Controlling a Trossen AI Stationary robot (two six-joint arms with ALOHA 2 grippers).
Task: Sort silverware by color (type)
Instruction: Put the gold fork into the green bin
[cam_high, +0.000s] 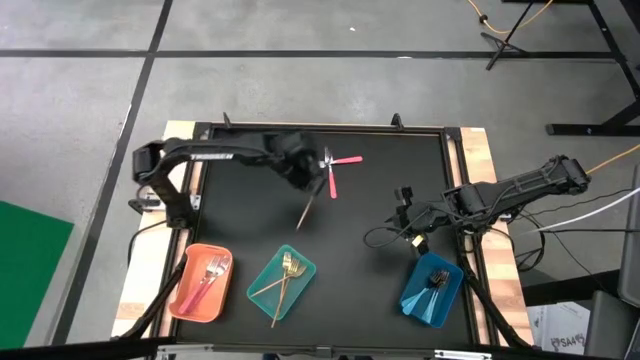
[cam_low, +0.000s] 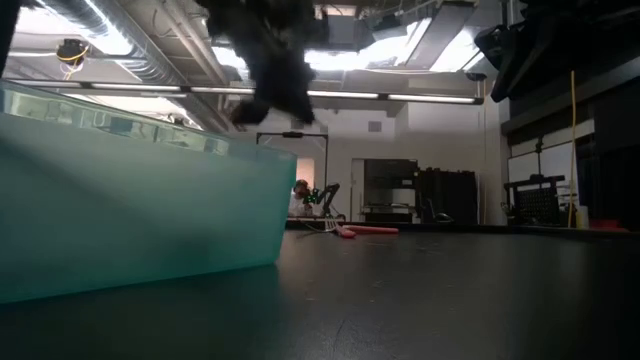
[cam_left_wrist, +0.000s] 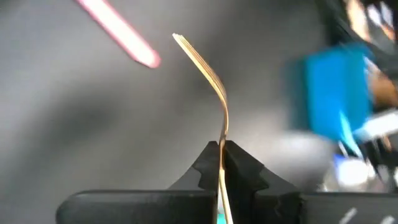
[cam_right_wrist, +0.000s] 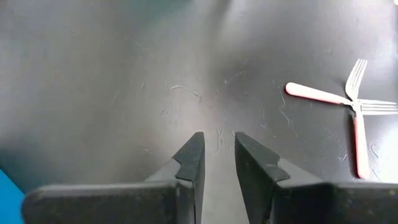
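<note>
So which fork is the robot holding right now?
Find the black table, then the left gripper near its far middle. Shut in it is the gold fork, all gold, unlike the two pink-handled forks lying crossed beside it.

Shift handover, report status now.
Left gripper shut on thin gold fork, lifted mid-table. Right gripper open, empty, near blue plastic tray. Two pink-handled forks still unsorted. Nothing blocking.

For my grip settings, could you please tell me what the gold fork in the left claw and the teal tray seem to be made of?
Gold fork: thin, evenly gold all over with a slight sheen, so probably metal or metallised plastic; the look leaves it open.
Teal tray: likely plastic, since light glows through its frosted wall.
</note>
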